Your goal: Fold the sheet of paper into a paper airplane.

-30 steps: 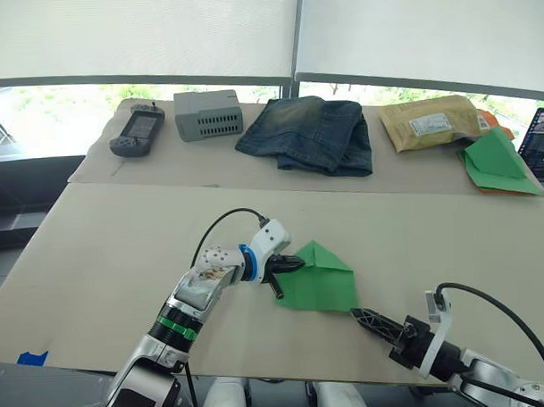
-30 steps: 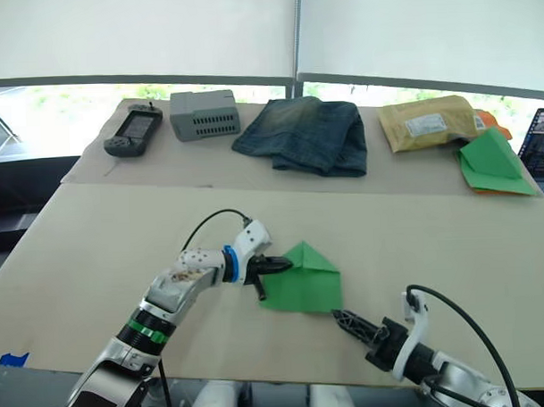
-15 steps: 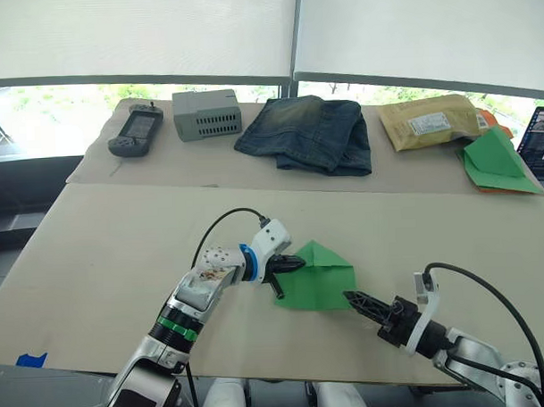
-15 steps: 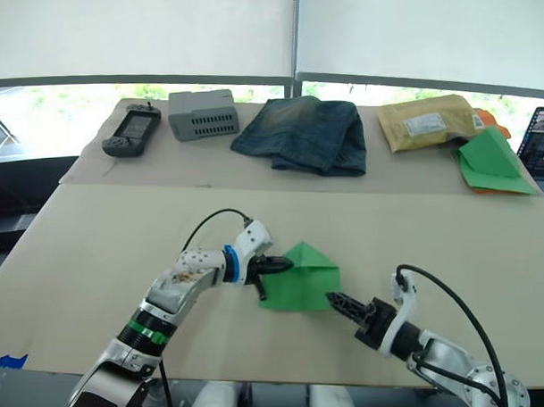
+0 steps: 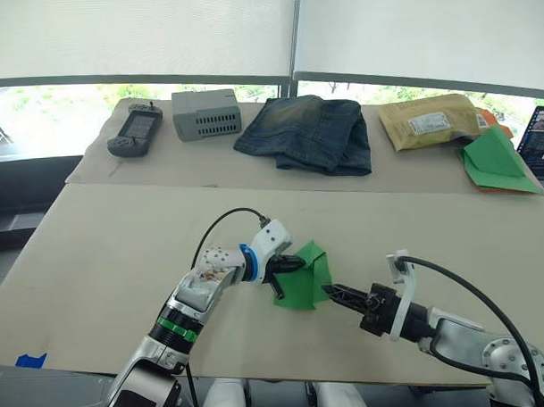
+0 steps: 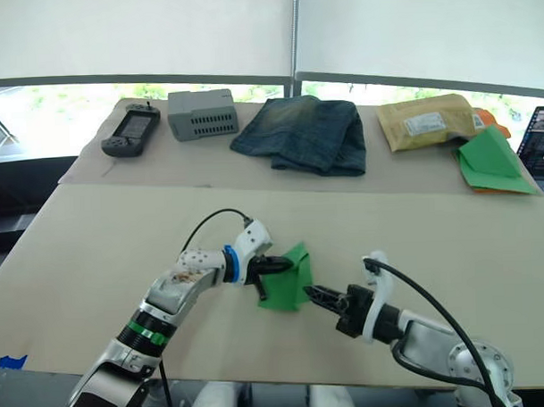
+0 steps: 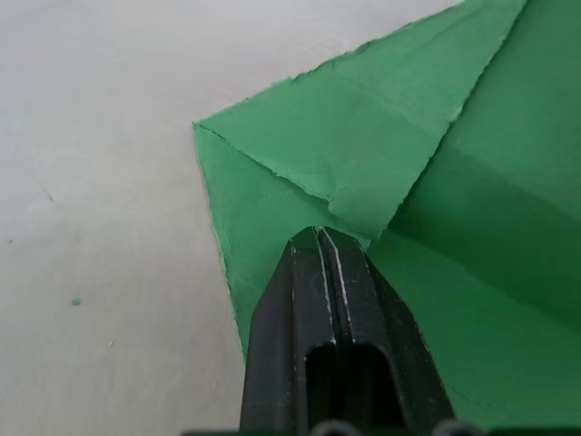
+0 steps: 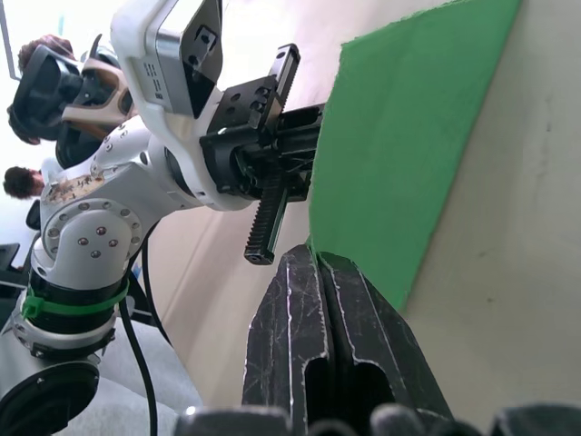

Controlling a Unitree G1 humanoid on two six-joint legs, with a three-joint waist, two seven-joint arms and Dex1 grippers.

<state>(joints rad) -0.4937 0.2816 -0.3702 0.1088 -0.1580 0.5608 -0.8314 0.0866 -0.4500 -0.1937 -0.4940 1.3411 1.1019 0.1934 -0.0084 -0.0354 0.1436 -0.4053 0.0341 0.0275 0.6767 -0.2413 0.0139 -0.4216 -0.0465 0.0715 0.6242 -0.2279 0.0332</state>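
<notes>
Both grippers met at the sheet of paper (image 5: 303, 277), near the front of the table (image 5: 104, 263).

The left gripper (image 5: 292, 264) had its 2 fingers pressed together on the sheet's left edge, pinning a creased corner. The right gripper (image 5: 334, 290) had its 2 fingers together at the sheet's right edge, which stood lifted off the table; whether they actually pinched the paper could not be told. The sheet lay between the 2 grippers, partly raised on its right side. Open tabletop stretched left, right and behind it. Well apart on the far table sat a controller (image 5: 131, 132), grey box (image 5: 206, 114), jeans (image 5: 310, 133), padded envelope (image 5: 430, 122) and green paper stack (image 5: 496, 164).
</notes>
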